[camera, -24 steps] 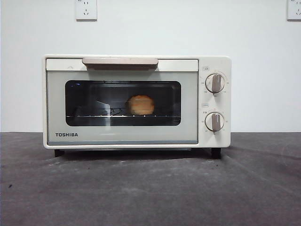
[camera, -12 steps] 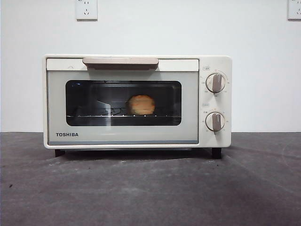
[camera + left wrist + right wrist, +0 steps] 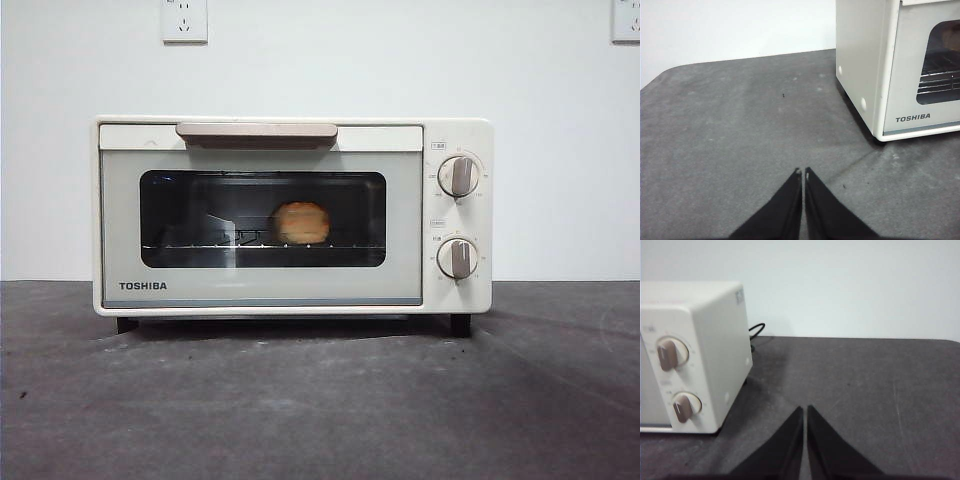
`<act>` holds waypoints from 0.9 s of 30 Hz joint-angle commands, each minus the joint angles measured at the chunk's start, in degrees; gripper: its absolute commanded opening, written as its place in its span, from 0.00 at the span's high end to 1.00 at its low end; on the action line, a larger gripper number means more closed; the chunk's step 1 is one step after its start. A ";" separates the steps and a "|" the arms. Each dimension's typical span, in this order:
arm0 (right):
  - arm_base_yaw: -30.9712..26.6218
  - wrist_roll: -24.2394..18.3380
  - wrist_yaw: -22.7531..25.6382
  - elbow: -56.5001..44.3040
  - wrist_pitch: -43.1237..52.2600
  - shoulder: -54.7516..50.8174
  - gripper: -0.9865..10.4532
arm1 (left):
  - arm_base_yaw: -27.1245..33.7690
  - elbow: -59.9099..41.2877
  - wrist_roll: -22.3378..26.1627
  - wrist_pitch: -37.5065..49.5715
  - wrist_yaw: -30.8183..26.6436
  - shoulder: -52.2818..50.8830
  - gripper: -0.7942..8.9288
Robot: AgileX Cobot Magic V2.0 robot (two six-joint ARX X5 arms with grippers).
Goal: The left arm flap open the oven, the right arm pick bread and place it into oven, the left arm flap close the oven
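The cream-white TOSHIBA oven (image 3: 292, 215) stands on the dark table with its door shut and its beige handle (image 3: 257, 132) at the top. The golden bread (image 3: 301, 222) lies inside on the wire rack, seen through the dark glass. My left gripper (image 3: 803, 173) is shut and empty, low over the table, off the oven's (image 3: 890, 70) logo side. My right gripper (image 3: 804, 410) is shut and empty, over the table beside the oven's knob end (image 3: 695, 355). Neither arm shows in the front view.
Two round knobs (image 3: 457, 176) sit on the oven's right panel. A black cable (image 3: 756, 330) runs behind the oven. Wall sockets (image 3: 184, 20) are on the white wall. Dark grey table (image 3: 320, 410) spreads before the oven.
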 commanded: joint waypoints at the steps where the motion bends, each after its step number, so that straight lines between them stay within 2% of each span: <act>1: -0.17 0.00 0.07 -2.01 0.57 -1.51 0.91 | 0.15 -1.18 -0.35 -0.31 -0.15 -0.11 0.90; 8: -0.17 2.25 0.04 -6.69 -0.66 -1.99 0.91 | 0.15 -1.18 -0.33 -0.31 -0.15 -0.11 0.90; 12: -0.20 1.75 0.50 -6.67 -4.68 -1.99 0.91 | 0.15 -1.18 -0.33 -0.31 -0.15 -0.11 0.90; 27: -0.17 2.12 0.04 -6.67 -3.30 -1.99 0.91 | 0.15 -1.18 -0.33 -0.31 -0.15 -0.11 0.90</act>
